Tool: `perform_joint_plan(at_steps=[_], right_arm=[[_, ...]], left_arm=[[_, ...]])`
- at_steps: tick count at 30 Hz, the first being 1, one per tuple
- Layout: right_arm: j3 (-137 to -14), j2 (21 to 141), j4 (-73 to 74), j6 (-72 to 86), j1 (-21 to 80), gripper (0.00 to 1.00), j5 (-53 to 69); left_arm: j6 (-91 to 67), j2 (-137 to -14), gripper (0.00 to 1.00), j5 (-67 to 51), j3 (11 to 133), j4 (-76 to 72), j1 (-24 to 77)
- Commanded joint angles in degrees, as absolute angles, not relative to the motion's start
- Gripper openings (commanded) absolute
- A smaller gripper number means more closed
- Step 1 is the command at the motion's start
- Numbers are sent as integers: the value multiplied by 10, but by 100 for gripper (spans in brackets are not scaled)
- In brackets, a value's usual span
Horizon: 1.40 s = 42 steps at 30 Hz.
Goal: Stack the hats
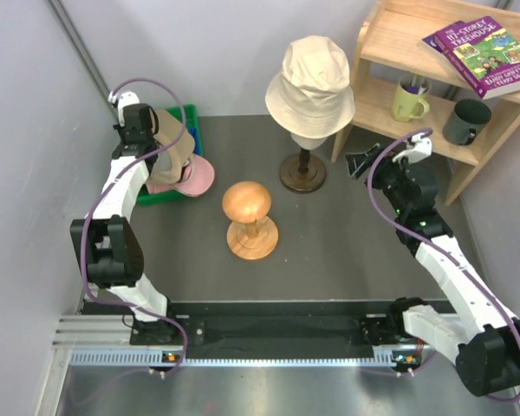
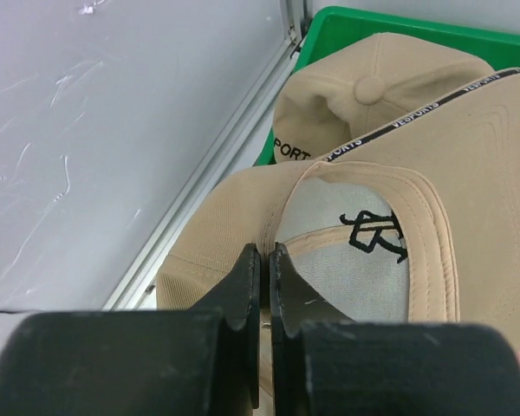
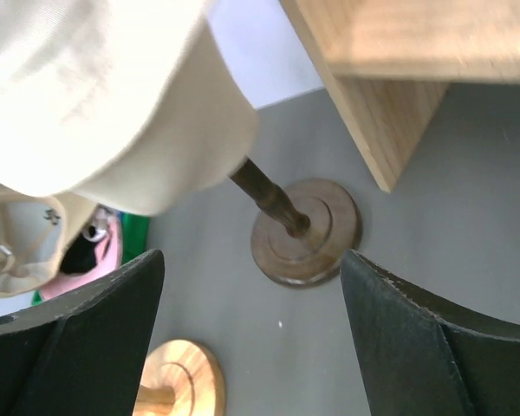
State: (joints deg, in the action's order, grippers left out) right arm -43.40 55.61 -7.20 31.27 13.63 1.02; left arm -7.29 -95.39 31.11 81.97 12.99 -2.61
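Closest to the lens in the left wrist view, the left gripper (image 2: 264, 260) has its jaws pressed together on the edge of the tan cap (image 2: 468, 173), with a thin fold of fabric nipped between them. The cap's body spreads away from the fingers toward one o'clock, and its long axis runs that way toward the green tray (image 2: 347, 22). A pale panel with a dark mark shows beneath it; I cannot tell whether that is a separate cap.

From above, this pile sits at ten o'clock on the dark table (image 1: 347, 251), close to the wall (image 2: 113, 130), with a pink cap (image 1: 201, 178) underneath. The left arm is plainly the nearer one. The wooden stand (image 1: 250, 217) holds the centre. At twelve o'clock the bucket hat (image 1: 310, 82) rests on its head form (image 1: 305, 137). On its three o'clock side the right gripper (image 3: 251, 269) hovers with its jaws wide, holding nothing. A wooden shelf (image 1: 390, 43) crowds the one o'clock corner.
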Motion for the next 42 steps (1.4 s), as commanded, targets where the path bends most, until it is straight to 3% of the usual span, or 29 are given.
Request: perform_joint_plan(at_steps=[1,7,14,22,28,42], right_arm=[[-508,558,-91,283,142,80,40],[-564,546,-59,304,146,80,65],[-598,541,-36,503,175,79,82],[-601,546,-39,687,281,79,80],[-587,549,-63,793,342,84,75],[-498,558,-164,960,376,84,69]], left_arm=[[-42,-919,0,285,826,84,-29],[-11,-818,0,179,793,66,-29],[-47,-716,0,28,802,106,-17],[-61,-659,0,55,834,145,78],[-38,-671,0,104,875,145,234],[-16,-701,0,191,879,87,467]])
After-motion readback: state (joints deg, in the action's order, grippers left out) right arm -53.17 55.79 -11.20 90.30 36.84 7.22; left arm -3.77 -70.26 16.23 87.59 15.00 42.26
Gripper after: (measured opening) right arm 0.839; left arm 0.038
